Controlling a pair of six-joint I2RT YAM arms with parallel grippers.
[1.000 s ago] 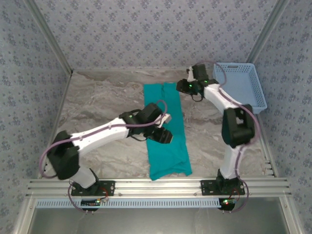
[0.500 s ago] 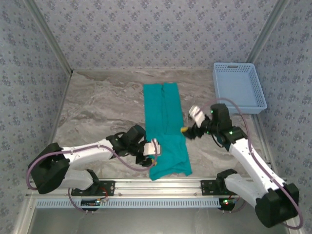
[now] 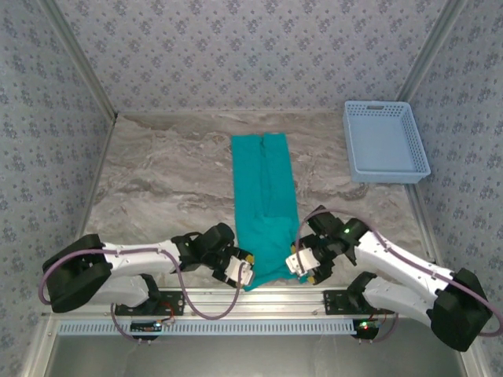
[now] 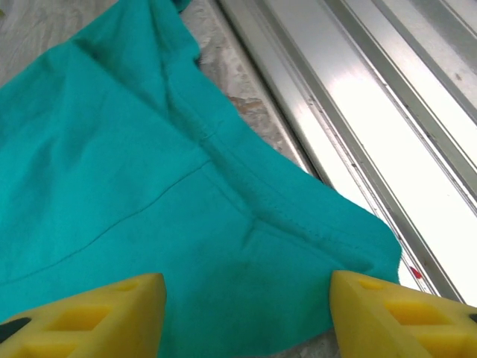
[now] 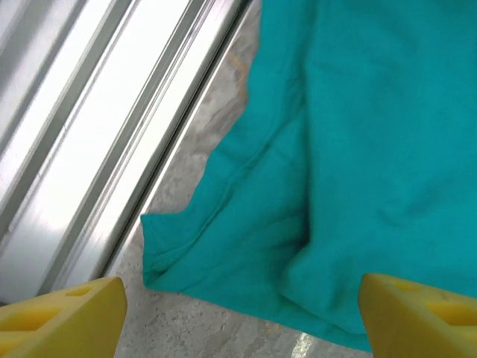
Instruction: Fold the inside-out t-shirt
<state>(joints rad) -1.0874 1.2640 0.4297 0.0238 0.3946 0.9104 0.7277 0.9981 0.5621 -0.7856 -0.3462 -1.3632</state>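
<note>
Both arms are folded low along the near edge, forearms almost flat over the table (image 3: 157, 181). The left arm reaches in from the left side and the right arm comes in from the right with its elbow out, wrists turned toward each other. The t-shirt (image 3: 266, 196) lies as a long narrow teal strip down the middle of the table, running far to near, with the near end just beside the aluminium rail (image 3: 196, 297). The left gripper (image 3: 244, 269) sits at the strip's near-left corner and the right gripper (image 3: 302, 265) at its near-right corner. Left wrist cam: yellow fingertips (image 4: 97, 313) are spread wide, with the hem corner and seam lying flat between them, nothing pinched. Can't tell if the cloth touches the left tip. Right wrist cam: yellow pads (image 5: 63, 317) are wide apart, low over the fabric, and the shirt corner is loose on the marble ahead of them, not clamped. The light blue basket (image 3: 383, 141) is far right, well apart from both arms.
</note>
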